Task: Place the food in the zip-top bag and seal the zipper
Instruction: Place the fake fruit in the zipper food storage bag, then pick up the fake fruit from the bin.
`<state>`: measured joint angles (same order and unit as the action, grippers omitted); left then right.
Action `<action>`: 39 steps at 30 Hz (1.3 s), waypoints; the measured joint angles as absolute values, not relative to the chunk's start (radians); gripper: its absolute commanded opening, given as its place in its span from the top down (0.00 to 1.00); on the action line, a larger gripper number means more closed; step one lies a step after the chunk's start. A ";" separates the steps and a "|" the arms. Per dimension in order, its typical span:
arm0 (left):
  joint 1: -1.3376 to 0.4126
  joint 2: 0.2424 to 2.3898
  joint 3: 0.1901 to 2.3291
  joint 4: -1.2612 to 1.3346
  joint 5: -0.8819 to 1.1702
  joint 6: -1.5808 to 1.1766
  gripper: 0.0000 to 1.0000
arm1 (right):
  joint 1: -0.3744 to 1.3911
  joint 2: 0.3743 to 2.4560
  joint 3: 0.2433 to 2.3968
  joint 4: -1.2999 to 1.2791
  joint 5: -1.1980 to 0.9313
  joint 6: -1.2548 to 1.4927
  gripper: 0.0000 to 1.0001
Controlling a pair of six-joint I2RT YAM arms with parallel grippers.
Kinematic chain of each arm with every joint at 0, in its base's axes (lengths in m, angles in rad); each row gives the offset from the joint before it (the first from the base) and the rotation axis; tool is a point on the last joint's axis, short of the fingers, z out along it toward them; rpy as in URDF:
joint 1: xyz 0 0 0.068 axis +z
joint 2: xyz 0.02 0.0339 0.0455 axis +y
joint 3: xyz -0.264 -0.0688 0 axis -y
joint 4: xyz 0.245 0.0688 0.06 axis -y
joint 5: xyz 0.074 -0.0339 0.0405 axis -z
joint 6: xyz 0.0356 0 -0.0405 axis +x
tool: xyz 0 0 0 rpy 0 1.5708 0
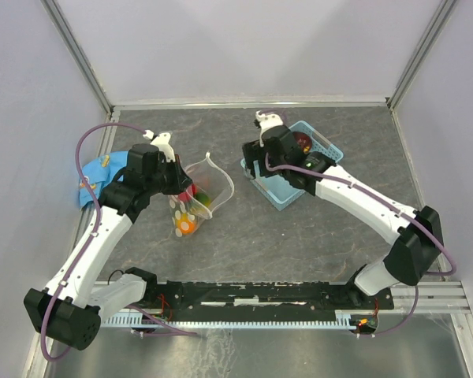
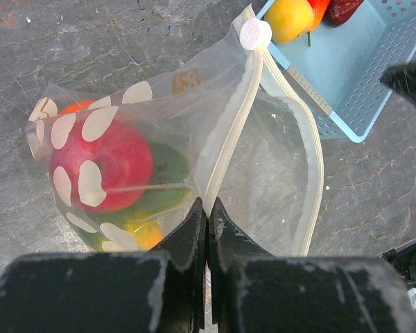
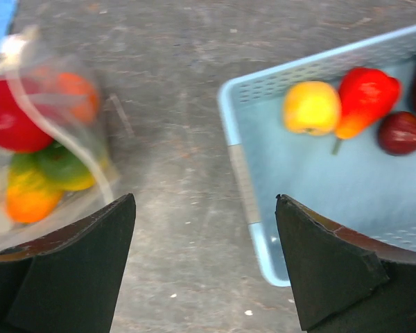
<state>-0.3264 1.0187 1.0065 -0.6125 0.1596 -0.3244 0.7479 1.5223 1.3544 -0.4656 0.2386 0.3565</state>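
The zip-top bag (image 1: 199,195) lies left of centre with its mouth held open. Inside it are a red fruit (image 2: 118,163) and green, yellow and orange pieces. My left gripper (image 2: 208,208) is shut on the bag's mouth edge, right at the whitish zipper (image 2: 230,128), whose white slider (image 2: 254,33) sits at the far end. More food lies in the blue basket (image 3: 263,173): a yellow fruit (image 3: 311,107), a red pepper (image 3: 364,97) and a dark maroon piece (image 3: 402,133). My right gripper (image 3: 205,201) hangs open and empty over the basket's left rim, between the basket and the bag (image 3: 41,139).
A blue patterned cloth (image 1: 102,169) lies at the far left by the wall. The basket (image 1: 296,169) stands right of centre. Walls with metal rails close off the table's back and sides.
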 measured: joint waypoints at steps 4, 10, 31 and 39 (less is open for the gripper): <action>-0.326 1.019 1.007 -0.613 0.159 -0.324 0.97 | 0.658 1.567 1.335 -0.455 0.247 0.331 0.11; -0.326 1.019 1.007 -0.612 0.159 -0.324 0.97 | 0.596 1.697 1.331 -0.406 0.244 0.266 0.13; -0.326 1.036 1.007 -0.613 0.159 -0.324 0.97 | 0.555 2.074 1.500 -0.264 0.216 0.106 0.18; -0.326 1.037 1.007 -0.613 0.160 -0.324 0.97 | 0.541 2.122 1.502 -0.240 0.168 0.107 0.28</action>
<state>-0.3264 1.0367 1.0065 -0.6128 0.1596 -0.3244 0.5407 2.1220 1.5021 -0.2398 0.1680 0.1066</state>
